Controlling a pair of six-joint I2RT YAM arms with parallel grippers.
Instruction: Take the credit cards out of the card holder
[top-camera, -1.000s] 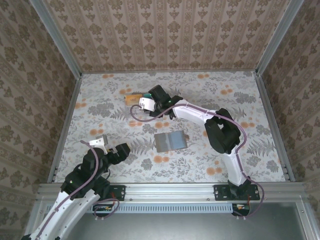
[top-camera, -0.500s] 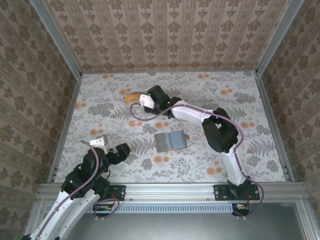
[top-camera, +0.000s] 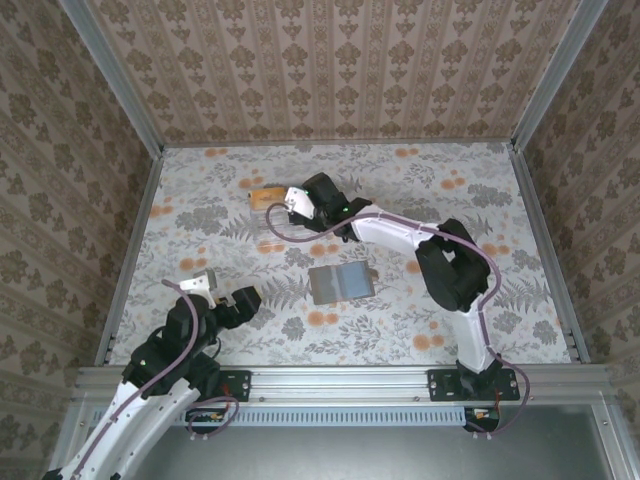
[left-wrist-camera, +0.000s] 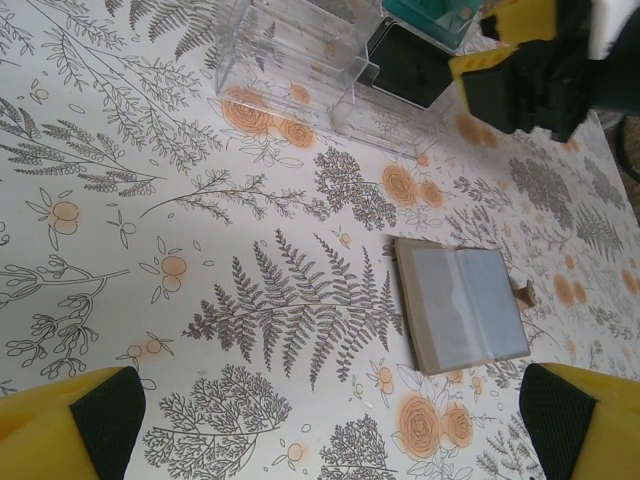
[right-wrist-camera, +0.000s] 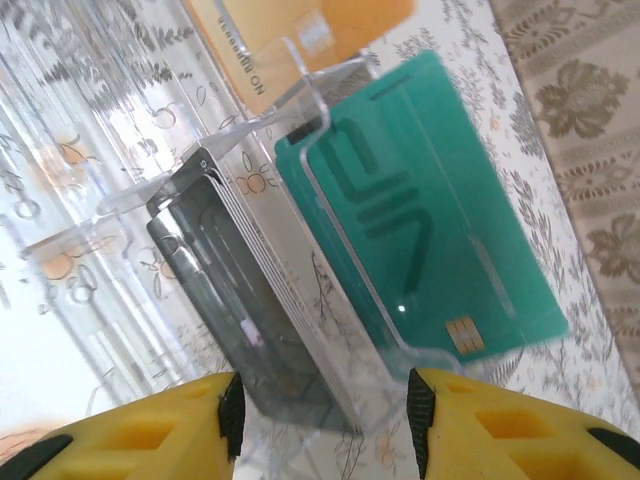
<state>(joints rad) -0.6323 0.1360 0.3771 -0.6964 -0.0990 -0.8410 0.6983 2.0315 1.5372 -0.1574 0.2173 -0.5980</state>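
The card holder (top-camera: 340, 282) lies open and flat mid-table, its greyish inner panels facing up (left-wrist-camera: 462, 317). A teal-green credit card (right-wrist-camera: 430, 190) leans in a clear acrylic stand (right-wrist-camera: 300, 150), with a dark card (right-wrist-camera: 235, 290) beside it and an orange card (right-wrist-camera: 300, 35) to its left. My right gripper (right-wrist-camera: 320, 430) is open right at the stand, its yellow fingers (right-wrist-camera: 130, 435) either side of the dark card's lower edge and a clear divider. It sits at the stand's right side (top-camera: 288, 205). My left gripper (left-wrist-camera: 330, 440) is open over bare table, near-left of the wallet (top-camera: 225, 292).
The acrylic stand (left-wrist-camera: 300, 70) stands at the back left of the floral table (top-camera: 200, 240). Metal rails (top-camera: 130, 240) and patterned walls close in the table on three sides. The right arm (top-camera: 450, 265) arches over the table right of the wallet.
The right arm has shifted a little at the stand, its elbow swinging to the right. The left arm and the wallet have stayed put.
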